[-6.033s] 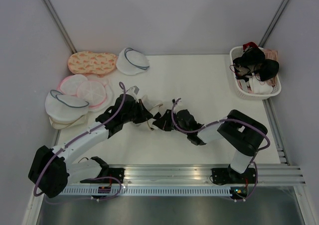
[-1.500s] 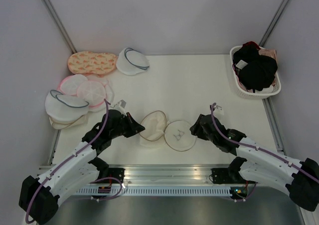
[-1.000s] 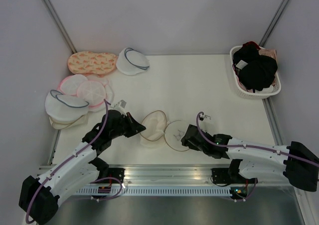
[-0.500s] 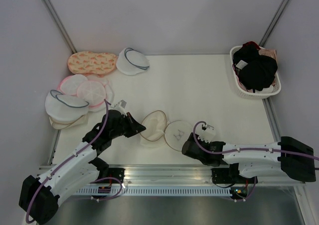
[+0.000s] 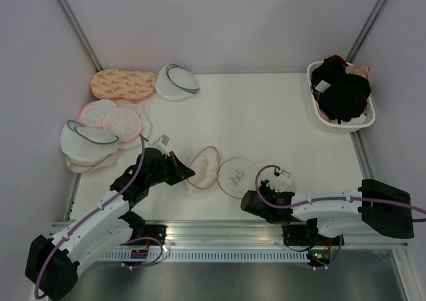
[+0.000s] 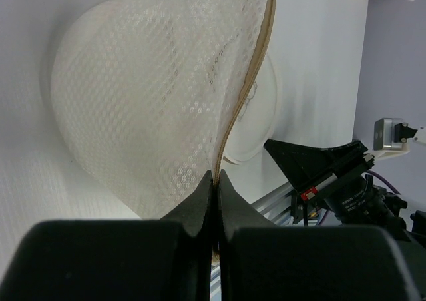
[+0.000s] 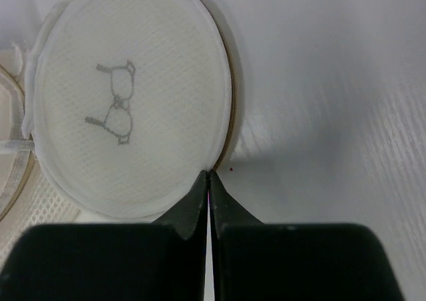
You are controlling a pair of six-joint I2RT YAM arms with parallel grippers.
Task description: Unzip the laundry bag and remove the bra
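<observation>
laundry bag (image 5: pixel 203 170): found unzipped on the surface (image 5: pixel 279 108), close to the middle of its near edge, and laid open in two touching halves.
mesh half (image 6: pixel 153 94): a domed white half on the left, bordered by the tan zipper rim (image 6: pixel 249 81).
flat face (image 7: pixel 126 108): a round white disc on the right, laid flat, with the small dark bra drawing (image 7: pixel 114 104) turned upward.
left jaws: pressed together on the zipper rim, which is seen running down between them at the mesh half's near-left edge.
right jaws: pressed together, with the tips set against the near-right edge of the flat face. Whether any rim is caught between them cannot be told.
bra (image 5: pixel 343 94): black, with a small white tag, heaped in the white basket (image 5: pixel 343 130) at the far right corner, well apart from the laundry bag.
other pouches: grey-rimmed pouches (image 5: pixel 176 81) and pink-rimmed pouches (image 5: pixel 122 122) are gathered along the left edge, and an orange patterned pouch (image 5: pixel 123 83) is seen at the far left corner.
</observation>
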